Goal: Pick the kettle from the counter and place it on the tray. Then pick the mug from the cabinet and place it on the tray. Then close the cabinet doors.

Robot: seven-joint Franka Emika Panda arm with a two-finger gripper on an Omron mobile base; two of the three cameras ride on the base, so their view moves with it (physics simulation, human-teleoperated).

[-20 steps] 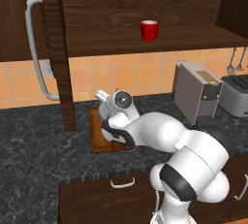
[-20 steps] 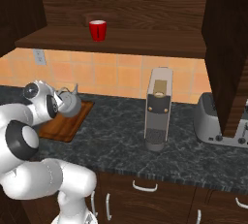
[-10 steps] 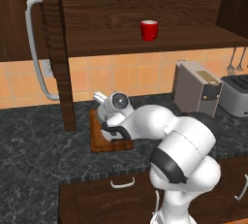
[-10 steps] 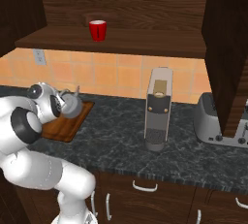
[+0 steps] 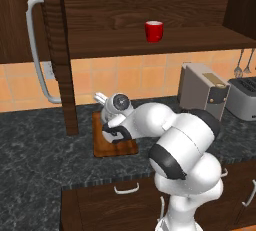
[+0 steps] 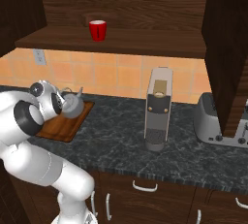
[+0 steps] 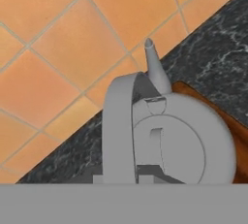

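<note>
White arm folds low (elbow bent), tool (image 7: 121,177) clamped on the kettle (image 6: 71,104) handle.

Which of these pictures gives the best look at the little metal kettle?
The hand view: the kettle is close up, with lid, arched handle and spout clear, over the tray. The right base view shows it small beside the arm. In the left base view the arm hides most of it.
</note>
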